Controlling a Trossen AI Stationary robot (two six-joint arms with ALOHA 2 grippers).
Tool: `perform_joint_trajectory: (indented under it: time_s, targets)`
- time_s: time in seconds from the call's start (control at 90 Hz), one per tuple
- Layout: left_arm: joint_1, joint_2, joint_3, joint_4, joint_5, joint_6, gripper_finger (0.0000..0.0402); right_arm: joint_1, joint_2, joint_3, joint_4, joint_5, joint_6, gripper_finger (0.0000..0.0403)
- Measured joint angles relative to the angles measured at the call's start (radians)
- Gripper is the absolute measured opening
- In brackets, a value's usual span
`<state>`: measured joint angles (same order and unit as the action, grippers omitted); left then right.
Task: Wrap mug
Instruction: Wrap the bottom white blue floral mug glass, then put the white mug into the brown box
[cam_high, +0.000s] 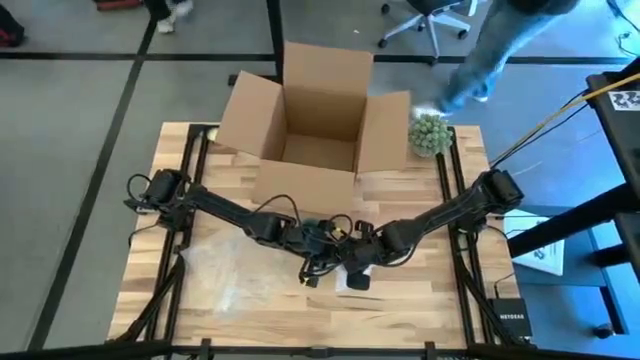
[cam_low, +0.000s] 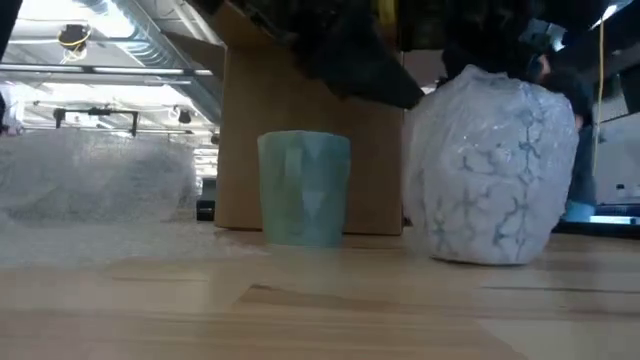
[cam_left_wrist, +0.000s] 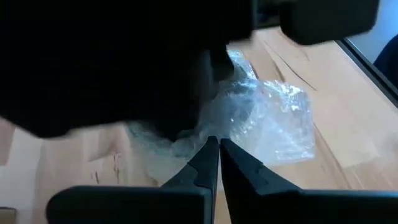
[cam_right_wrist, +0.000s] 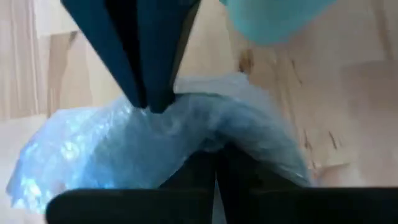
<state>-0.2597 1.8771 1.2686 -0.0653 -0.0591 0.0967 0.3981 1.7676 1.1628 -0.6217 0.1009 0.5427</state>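
A bundle wrapped in bubble wrap stands on the table near its middle, with blue lines showing through the wrap. Both grippers meet above it. My left gripper and my right gripper are each shut on the wrap at the bundle's top. In the right wrist view the left gripper's fingers come in opposite mine. A bare teal mug stands upright on its base beside the bundle; no gripper touches it. In the high view the arms hide most of the bundle. My left gripper pinches the bubble wrap's gathered top edge between its two fingertips, coming from above on a slant. How many layers cannot be told. The bundle stands upright with its base on the table. My right gripper pinches a raised fold of the bubble wrap between its fingers, opposite the left gripper. The wrap humps up over the bundle toward the fingers. The bundle stays on the table.
An open cardboard box stands at the table's far side, with a green ball-like thing at its right. A loose sheet of bubble wrap lies at the near left. A person moves beyond the far right corner.
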Motion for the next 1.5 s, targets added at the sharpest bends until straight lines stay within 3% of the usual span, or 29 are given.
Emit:
perform_joint_trajectory:
  time_s: [0.167, 0.544, 0.811, 0.956, 1.256, 1.5]
  targets:
    - [0.000, 0.006, -0.004, -0.022, 0.000, 0.000, 0.0000, 0.005, -0.014, 0.057, -0.090, -0.049, 0.005, 0.0000]
    - [0.000, 0.002, -0.002, -0.014, -0.001, 0.000, 0.0000, 0.023, -0.068, 0.182, -0.256, -0.040, 0.033, 0.0000]
    - [0.000, 0.001, -0.002, -0.016, -0.001, 0.008, 0.0000, 0.028, 0.008, 0.021, -0.035, -0.062, 0.034, 0.0000]
    - [0.000, 0.001, -0.001, -0.017, -0.001, 0.009, 0.0000, 0.027, 0.024, 0.016, -0.043, -0.064, 0.034, 0.0000]
    - [0.000, 0.000, -0.001, -0.022, -0.005, 0.009, 0.0000, 0.048, -0.093, 0.223, -0.334, -0.036, 0.039, 0.0000]
    - [0.000, -0.001, 0.000, -0.031, -0.004, 0.008, 0.0000, 0.082, -0.187, 0.211, -0.426, 0.080, 0.188, 0.0018]
